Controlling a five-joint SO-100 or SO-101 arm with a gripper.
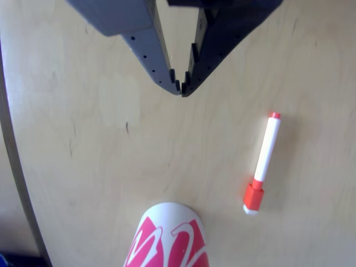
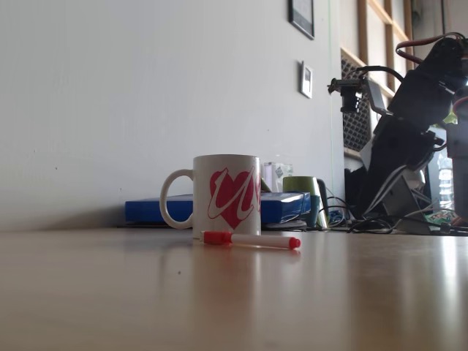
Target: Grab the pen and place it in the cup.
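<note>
Pale wood counter (image 1: 83, 156), smooth grain, a few small dark flecks, its curved edge running down the left of the other view. Above it hangs the tool (image 1: 182, 89), dark fingers pressed together at the tips, pinching nothing. The pen (image 1: 262, 163) lies flat to the right, red cap toward the bottom, apart from the cup (image 1: 169, 236) at the lower edge. In the fixed view the cup (image 2: 225, 194) is a handled mug with a red heart, the pen (image 2: 252, 240) just in front of it. Behind: a plain white wall (image 2: 110, 95), a blue folder (image 2: 281, 207), the dark arm (image 2: 409, 124) at right.
</note>
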